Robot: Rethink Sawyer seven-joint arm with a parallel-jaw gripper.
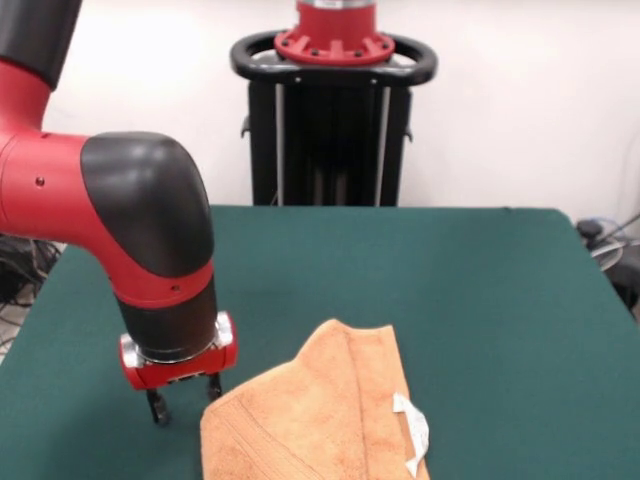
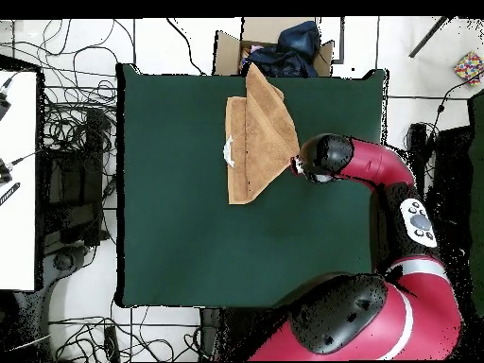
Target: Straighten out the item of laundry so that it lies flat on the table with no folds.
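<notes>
Towel (image 1: 315,420) sits at the table's (image 1: 480,300) edge farthest from the robot base, partly off the front view's bottom; in the overhead view the towel (image 2: 257,137) is a broad, roughly triangular shape with a pointed corner overhanging the table (image 2: 189,208) edge; folded over itself, a lengthwise fold ridge visible; white care tag (image 1: 412,430) lies on top near one long side. Gripper (image 1: 185,400) hangs low just beside the towel, tips at or near the cloth surface; two dark fingers (image 1: 157,405) fully apart, nothing between them; arm's wrist (image 2: 317,156) just beside the towel's side corner.
</notes>
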